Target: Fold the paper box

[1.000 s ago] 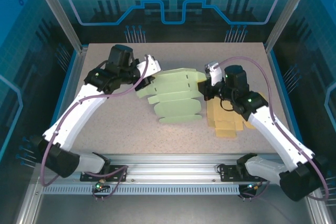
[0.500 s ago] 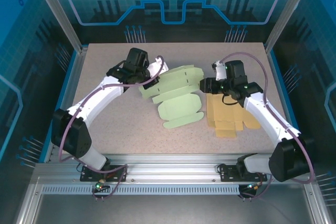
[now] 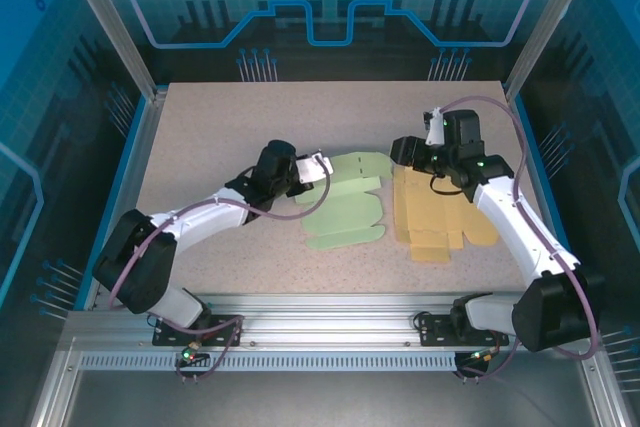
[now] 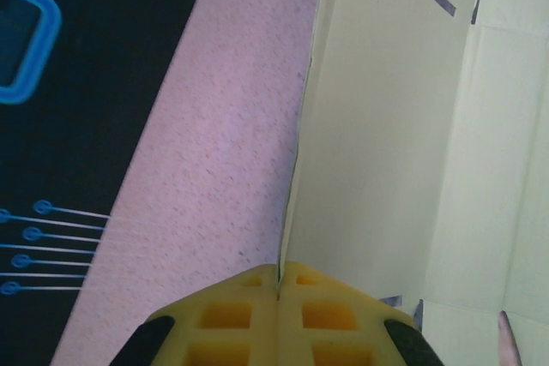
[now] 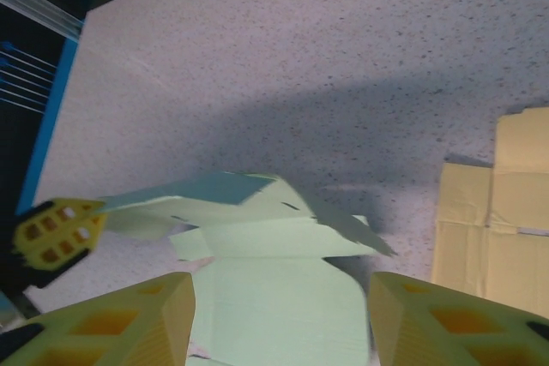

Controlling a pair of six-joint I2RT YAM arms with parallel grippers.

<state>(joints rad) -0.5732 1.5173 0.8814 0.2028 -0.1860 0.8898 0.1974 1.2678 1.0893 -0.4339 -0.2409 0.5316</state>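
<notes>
The left gripper (image 3: 318, 167) was clamped tight on the left edge of the green paper box (image 3: 345, 209). The right gripper (image 5: 279, 293) hovered by its right end, jaws apart, empty.

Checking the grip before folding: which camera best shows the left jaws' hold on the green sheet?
Left wrist: the left gripper, jaws shut, pinches the green sheet at its edge, close up. Top external shows the whole sheet, but the pinch is small. Right wrist shows the pinched corner lifted, from afar.
</notes>
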